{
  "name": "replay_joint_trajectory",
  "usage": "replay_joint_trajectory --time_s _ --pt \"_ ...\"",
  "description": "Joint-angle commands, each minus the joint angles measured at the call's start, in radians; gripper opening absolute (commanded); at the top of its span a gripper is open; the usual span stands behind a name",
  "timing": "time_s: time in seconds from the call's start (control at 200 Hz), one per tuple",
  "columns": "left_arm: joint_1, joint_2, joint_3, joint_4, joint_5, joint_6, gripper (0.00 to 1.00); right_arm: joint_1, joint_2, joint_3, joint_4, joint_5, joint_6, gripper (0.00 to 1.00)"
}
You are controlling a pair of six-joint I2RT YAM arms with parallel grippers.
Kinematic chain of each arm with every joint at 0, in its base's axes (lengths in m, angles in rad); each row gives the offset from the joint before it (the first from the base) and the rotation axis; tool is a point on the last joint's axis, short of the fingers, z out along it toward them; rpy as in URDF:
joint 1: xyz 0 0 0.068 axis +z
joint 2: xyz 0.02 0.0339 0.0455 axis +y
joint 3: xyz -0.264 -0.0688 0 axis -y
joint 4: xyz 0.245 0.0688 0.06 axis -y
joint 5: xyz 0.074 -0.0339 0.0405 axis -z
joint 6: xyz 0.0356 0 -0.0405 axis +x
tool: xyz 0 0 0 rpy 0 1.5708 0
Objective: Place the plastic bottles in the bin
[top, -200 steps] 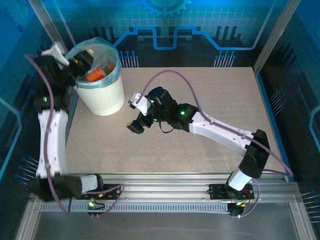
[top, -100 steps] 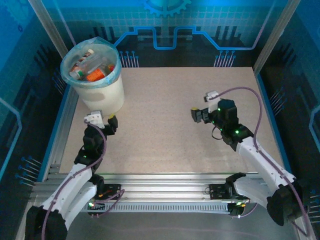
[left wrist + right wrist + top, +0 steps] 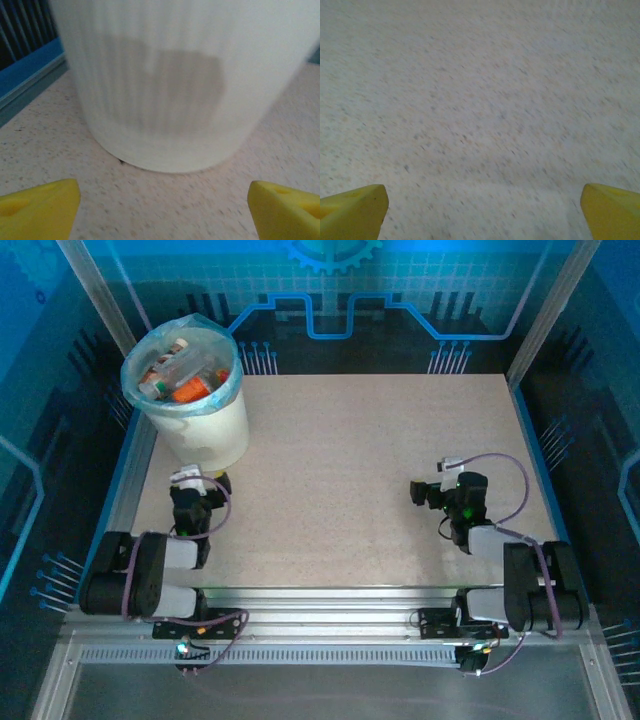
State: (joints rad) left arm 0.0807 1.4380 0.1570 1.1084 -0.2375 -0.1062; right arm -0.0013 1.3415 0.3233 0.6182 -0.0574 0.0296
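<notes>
Facing the bin (image 3: 165, 75) of plastic bottles (image 3: 178, 370), left tool (image 3: 162, 207) released; right tool (image 3: 482, 212) released over table (image 3: 470, 100)

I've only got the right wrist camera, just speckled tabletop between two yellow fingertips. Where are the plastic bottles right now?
Observer: In the top view the clear plastic bottles with red and orange labels lie piled inside the round white bin lined with a light-blue bag, at the far left corner of the beige table.
Operator: Where's the left gripper?
Observer: The left gripper sits low right in front of the bin's near wall, open and holding nothing.
Operator: And my right one from above?
Observer: The right gripper sits near the right arm's base, pointing left across the table, far from the bin.
</notes>
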Motion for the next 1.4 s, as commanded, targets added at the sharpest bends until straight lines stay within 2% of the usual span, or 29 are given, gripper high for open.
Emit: replay_joint_trajectory --time_s 0.0,0.045,0.095,0.165,0.22,0.27,0.43,0.57,0.9,0.995,1.391 --pt "0.064 0.101 -0.038 0.293 0.223 -0.063 0.88 -0.02 0.133 0.007 0.293 -0.154 -0.046 1.0" --pt "0.063 0.109 -0.033 0.294 0.241 -0.058 0.88 -0.025 0.169 0.028 0.324 -0.167 -0.042 1.0" --pt "0.063 0.122 -0.02 0.291 0.276 -0.046 0.89 -0.021 0.158 0.086 0.17 -0.146 -0.048 1.0" --pt "0.062 0.181 0.015 0.296 0.331 -0.024 0.9 0.012 0.16 0.1 0.145 -0.053 -0.05 1.0" --pt "0.059 0.156 0.041 0.225 0.353 -0.015 0.94 0.03 0.163 0.108 0.134 0.025 -0.042 1.0" --pt "0.047 0.145 0.061 0.166 0.34 -0.003 0.99 0.042 0.166 0.109 0.138 0.054 -0.04 1.0" --pt "0.011 0.122 0.129 0.012 0.289 0.029 0.99 0.046 0.166 0.11 0.136 0.062 -0.042 1.0" --pt "-0.018 0.117 0.198 -0.125 0.299 0.072 0.99 0.049 0.165 0.111 0.134 0.068 -0.043 1.0" --pt "-0.022 0.116 0.2 -0.134 0.299 0.077 0.99 0.048 0.165 0.111 0.134 0.066 -0.043 1.0" --pt "-0.023 0.117 0.212 -0.153 0.351 0.096 0.99 0.047 0.165 0.111 0.134 0.066 -0.043 1.0" --pt "-0.028 0.116 0.218 -0.165 0.33 0.097 0.99 0.047 0.165 0.111 0.133 0.066 -0.042 1.0"
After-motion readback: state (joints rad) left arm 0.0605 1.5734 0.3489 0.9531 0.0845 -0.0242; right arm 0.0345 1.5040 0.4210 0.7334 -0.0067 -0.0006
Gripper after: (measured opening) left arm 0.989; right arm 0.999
